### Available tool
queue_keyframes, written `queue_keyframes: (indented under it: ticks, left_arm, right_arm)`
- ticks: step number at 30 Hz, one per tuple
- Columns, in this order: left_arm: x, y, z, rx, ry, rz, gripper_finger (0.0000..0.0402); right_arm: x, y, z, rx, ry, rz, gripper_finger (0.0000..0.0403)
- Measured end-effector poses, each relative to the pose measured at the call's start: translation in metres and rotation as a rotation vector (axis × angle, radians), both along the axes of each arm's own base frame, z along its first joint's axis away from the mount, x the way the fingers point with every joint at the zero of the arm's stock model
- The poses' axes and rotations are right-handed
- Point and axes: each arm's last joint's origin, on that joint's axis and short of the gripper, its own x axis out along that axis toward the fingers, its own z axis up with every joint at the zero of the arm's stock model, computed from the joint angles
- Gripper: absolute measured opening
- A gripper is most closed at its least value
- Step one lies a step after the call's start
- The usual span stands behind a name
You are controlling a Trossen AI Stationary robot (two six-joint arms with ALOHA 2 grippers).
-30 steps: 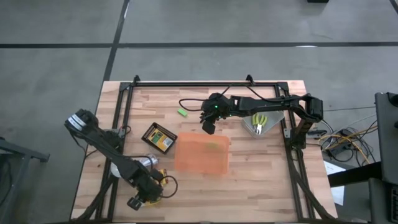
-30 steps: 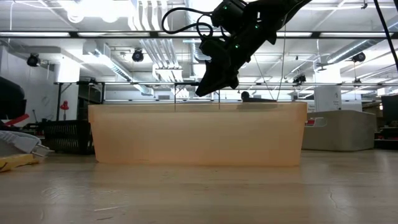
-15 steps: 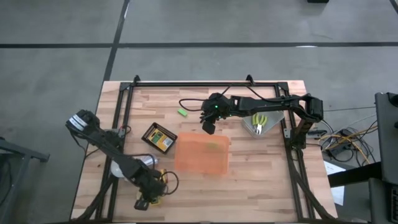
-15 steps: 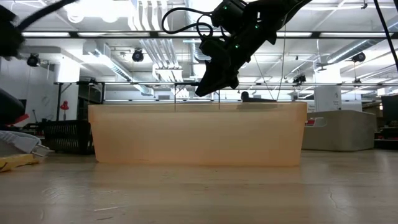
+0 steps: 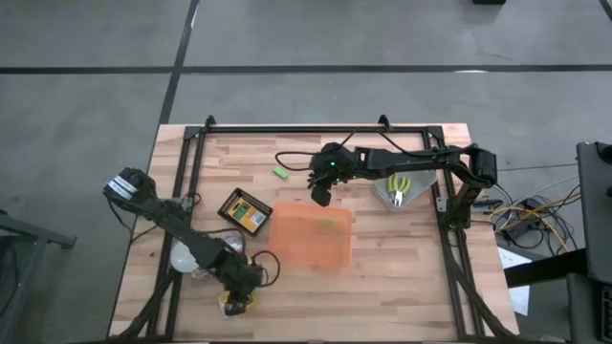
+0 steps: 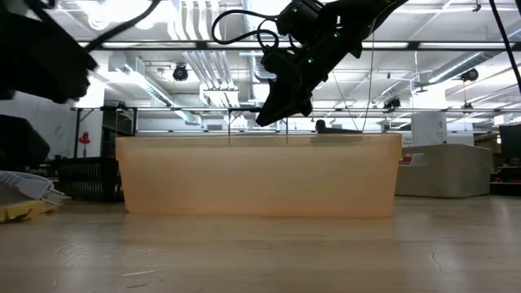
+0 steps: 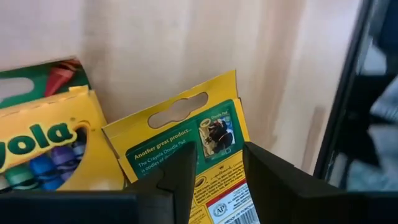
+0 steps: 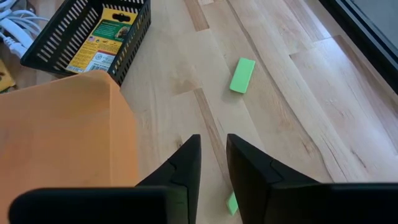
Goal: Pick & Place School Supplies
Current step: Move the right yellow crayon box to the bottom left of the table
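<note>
The left gripper is low over the front part of the table, and it is open. Its 2 fingers stand apart just above a crayon box that lies flat with its back side up, so the box is under the gripper and reaches out past both fingers. A 2nd crayon box lies just beside the 1st one and touches it or overlaps it; which one I cannot tell. A white bulb lies near this gripper, toward the base of the left arm. The right gripper hangs in the air above the far edge of the orange tray. It is part open. A green block lies on the table ahead of this gripper, apart from it. A bit of another green piece shows very close at the gripper, but if it is held I cannot tell. A black basket with 1 more crayon box inside stands beyond the tray from this gripper. The pliers lie behind this gripper, beside its arm.
</note>
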Motion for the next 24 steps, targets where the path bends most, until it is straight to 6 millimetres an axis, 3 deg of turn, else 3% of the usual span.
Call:
queue_keyframes:
  ticks: [17, 24]
  left_arm:
    - [0.012, 0.02, 0.0, -0.095, 0.232, 0.533, 0.014]
    - [0.014, 0.025, 0.0, -0.095, 0.243, 0.563, 0.014]
  right_arm:
    - [0.0, 0.0, 0.0, 0.0, 0.0, 0.0, 0.0071]
    - [0.0, 0.0, 0.0, 0.0, 0.0, 0.0, 0.0072]
